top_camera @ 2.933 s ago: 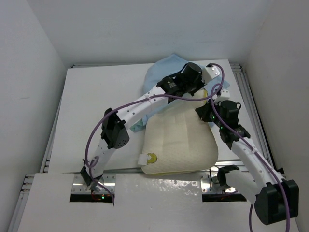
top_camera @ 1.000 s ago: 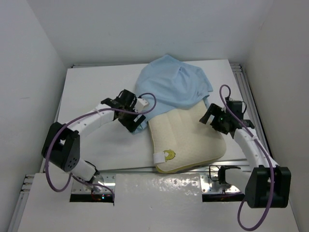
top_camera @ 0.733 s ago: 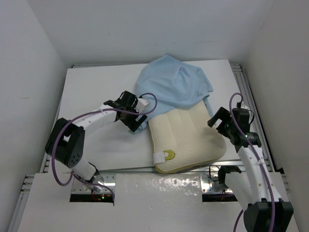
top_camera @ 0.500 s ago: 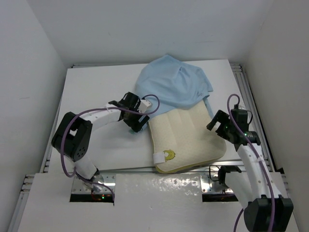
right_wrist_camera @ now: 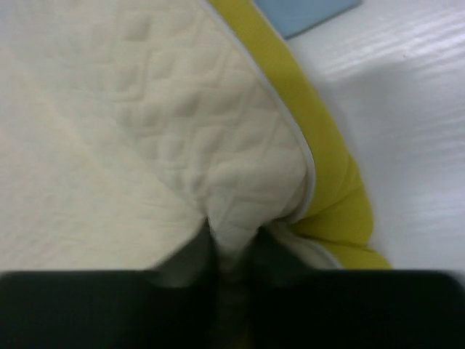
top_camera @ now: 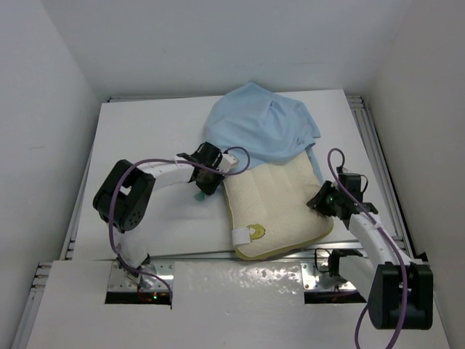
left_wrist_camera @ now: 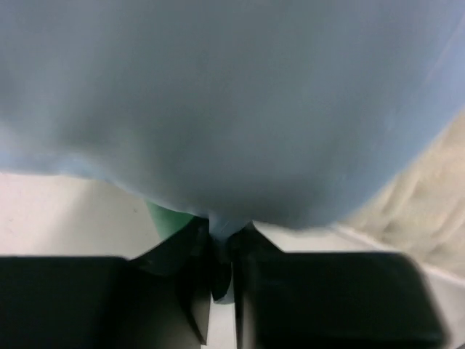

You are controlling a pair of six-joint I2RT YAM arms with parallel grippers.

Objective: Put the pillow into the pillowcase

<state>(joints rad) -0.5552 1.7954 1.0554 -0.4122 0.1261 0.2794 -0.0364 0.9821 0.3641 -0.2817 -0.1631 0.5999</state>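
- Pillow (top_camera: 280,211) lies by the table's (top_camera: 145,138) near edge, far end just inside the pillowcase (top_camera: 258,131).
- Both pincers just snapped closed: left gripper (left_wrist_camera: 220,247) on the pillowcase hem, right gripper (right_wrist_camera: 231,240) on the pillow's right edge.
- Guess I can start stuffing now.

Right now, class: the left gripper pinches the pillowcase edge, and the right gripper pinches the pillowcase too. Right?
No. The right gripper pinches a corner of the pillow, as the right wrist view shows; the left gripper does pinch the pillowcase edge.
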